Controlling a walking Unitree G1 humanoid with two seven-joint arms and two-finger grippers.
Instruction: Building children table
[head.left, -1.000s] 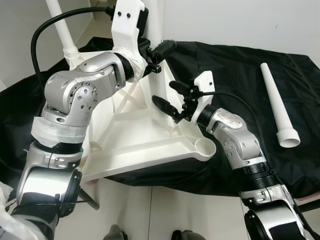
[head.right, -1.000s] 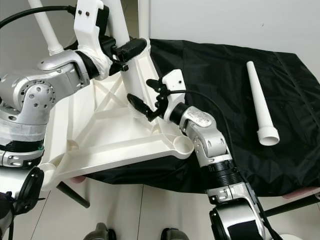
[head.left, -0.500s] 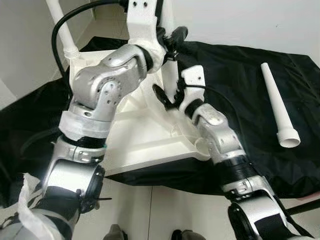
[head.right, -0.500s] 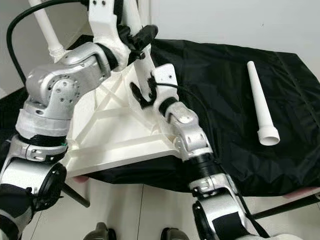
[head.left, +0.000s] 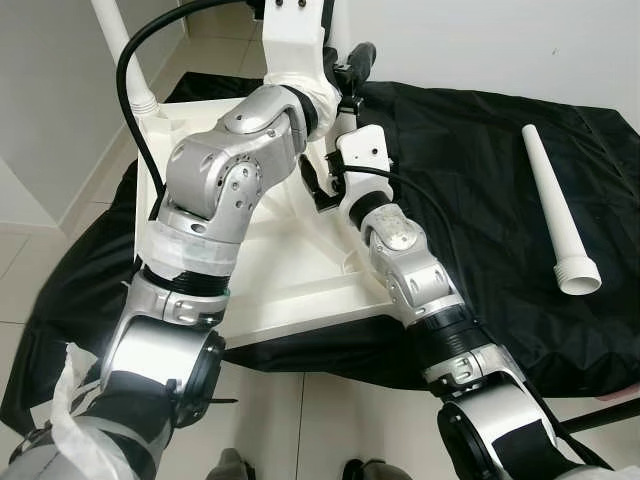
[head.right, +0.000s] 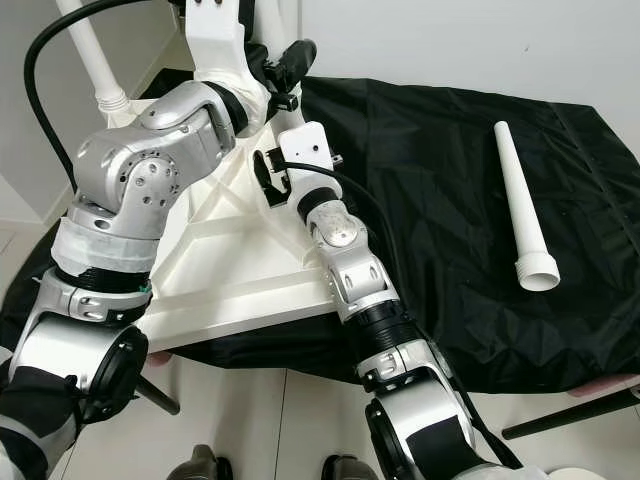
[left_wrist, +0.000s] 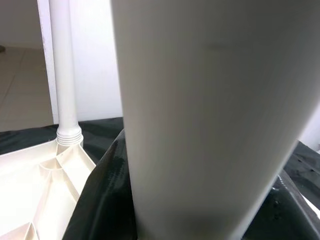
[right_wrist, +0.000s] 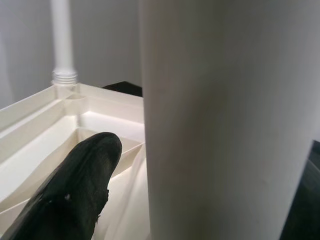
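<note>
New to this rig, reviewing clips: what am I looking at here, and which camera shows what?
A humanoid robot is building a small white table. The two wide pictures come from its head, looking down. The upside-down tabletop lies on a black cloth. Two legs already stand in the far corners; a spare leg lies on the cloth. Both arms work on an upright leg: the left gripper higher, the right gripper near its base. The two close-ups are wrist cameras, with that leg very near.
</note>
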